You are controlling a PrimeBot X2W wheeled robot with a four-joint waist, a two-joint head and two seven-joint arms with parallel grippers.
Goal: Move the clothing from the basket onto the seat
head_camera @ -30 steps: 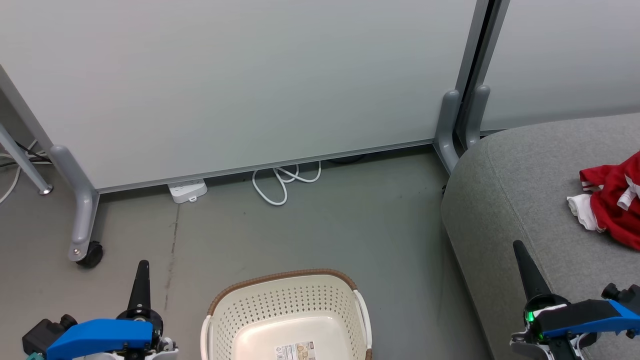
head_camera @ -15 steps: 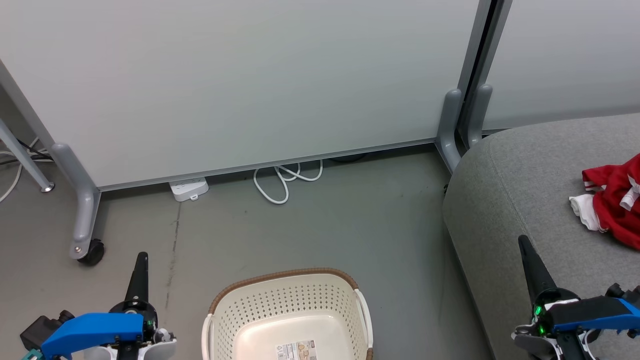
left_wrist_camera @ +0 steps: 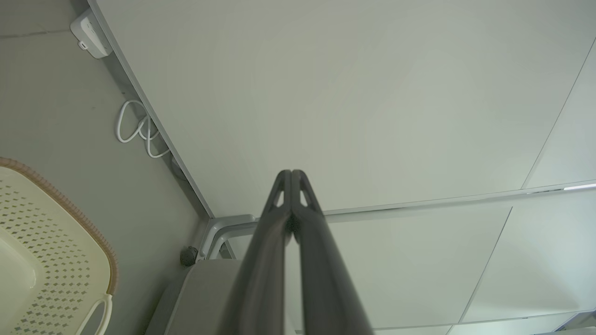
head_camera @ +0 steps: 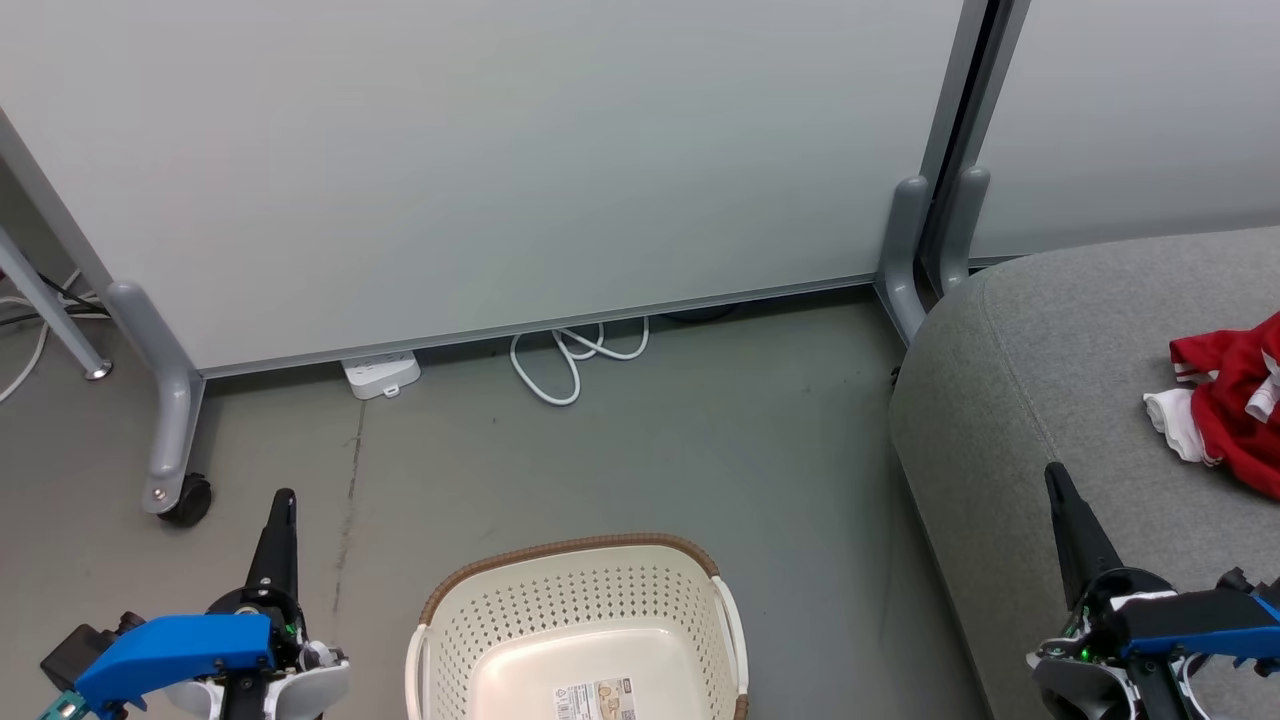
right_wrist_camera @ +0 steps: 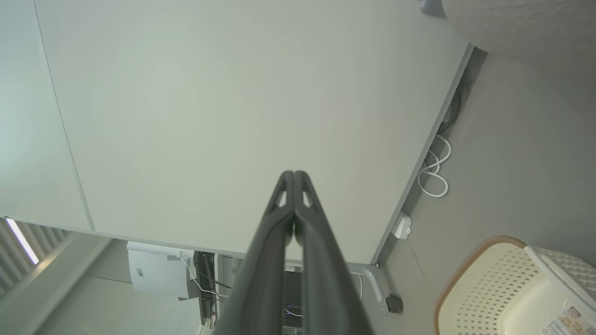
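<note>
The cream basket [head_camera: 575,590] with a brown rim stands on the floor at the bottom centre; its visible floor holds only a label. Red clothing [head_camera: 1235,410] with white cuffs lies on the grey seat [head_camera: 1040,350] at the right edge. My left gripper [head_camera: 283,498] is shut and empty, left of the basket. My right gripper [head_camera: 1053,472] is shut and empty, over the seat's front part, left of and below the clothing. Both wrist views show closed fingertips, the left gripper [left_wrist_camera: 291,173] and the right gripper [right_wrist_camera: 294,174], against a pale panel. The basket [left_wrist_camera: 56,242] [right_wrist_camera: 493,284] appears in each wrist view.
A pale partition wall [head_camera: 480,160] on castor feet [head_camera: 180,500] closes off the back. A white power strip [head_camera: 380,375] and a looped white cable [head_camera: 570,360] lie at its base. Grey floor [head_camera: 700,450] separates basket and seat.
The head camera has shifted slightly, so the scene drifts right. My left gripper has moved up a little; the right gripper's base has sunk lower in the picture, its tip slightly higher. Clothing and basket are unmoved.
</note>
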